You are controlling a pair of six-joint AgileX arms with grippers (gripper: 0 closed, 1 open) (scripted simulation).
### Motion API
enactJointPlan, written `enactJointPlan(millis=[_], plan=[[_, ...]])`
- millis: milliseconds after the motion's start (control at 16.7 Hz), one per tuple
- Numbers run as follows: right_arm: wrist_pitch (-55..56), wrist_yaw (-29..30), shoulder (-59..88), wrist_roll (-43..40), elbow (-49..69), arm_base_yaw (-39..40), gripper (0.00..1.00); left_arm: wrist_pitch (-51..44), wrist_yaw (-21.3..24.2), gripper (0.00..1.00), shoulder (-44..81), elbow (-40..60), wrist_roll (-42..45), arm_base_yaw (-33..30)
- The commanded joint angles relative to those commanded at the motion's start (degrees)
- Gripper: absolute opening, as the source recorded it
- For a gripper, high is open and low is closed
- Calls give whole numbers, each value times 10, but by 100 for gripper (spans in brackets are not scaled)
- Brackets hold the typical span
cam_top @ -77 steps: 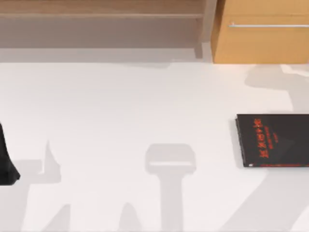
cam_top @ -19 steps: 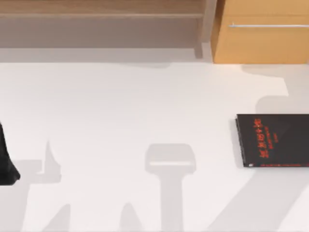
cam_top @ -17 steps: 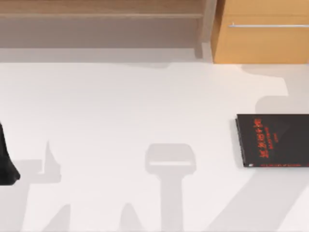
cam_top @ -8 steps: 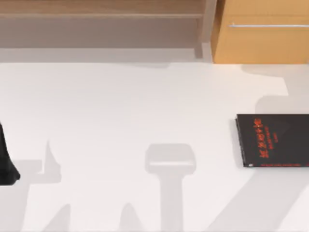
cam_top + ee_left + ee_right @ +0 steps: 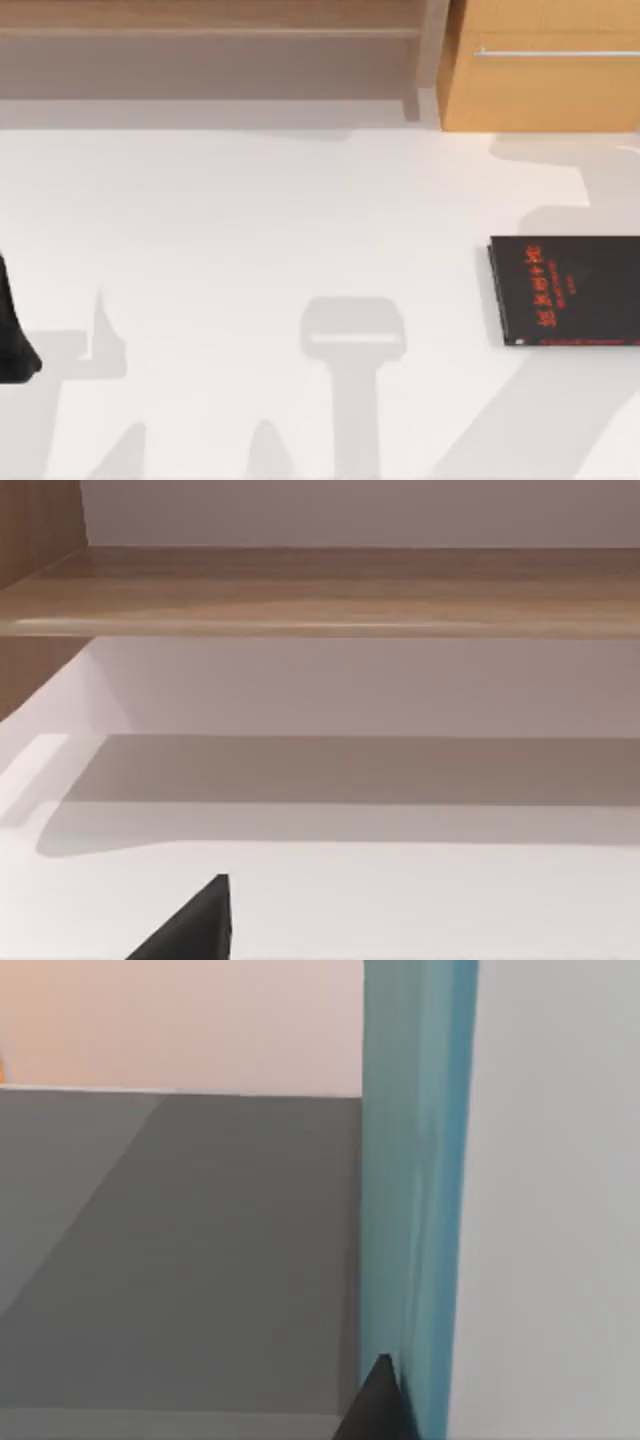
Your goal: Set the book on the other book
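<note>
The other book, thin and black with red lettering, lies flat on the white table at the right edge of the top view. The book, teal-blue with a pale side beside its cover, stands tall and close in the right wrist view. One black fingertip of my right gripper presses against its teal cover, so the gripper is shut on it. My left gripper is parked at the table's left edge.
A wooden shelf runs along the back of the table, with a wooden cabinet with a metal handle at the back right. The white tabletop stretches wide between the left arm and the black book.
The arm shadow at the table's back right has shifted and changed shape. The black book and the left arm have stayed where they were.
</note>
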Motion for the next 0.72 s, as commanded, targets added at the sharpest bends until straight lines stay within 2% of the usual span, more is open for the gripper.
enactJointPlan(millis=[180,360,540,720], plan=[[6,17,-18,18,-13,2,0,0,0,100,0,0,0,0],[25,81,-90,90,-63,16,0,0,0,100,0,0,0,0],[49,169,-204,216,-142,51,0,0,0,100,0,0,0,0],[65,264,-327,383,-244,104,0,0,0,100,0,0,0,0]])
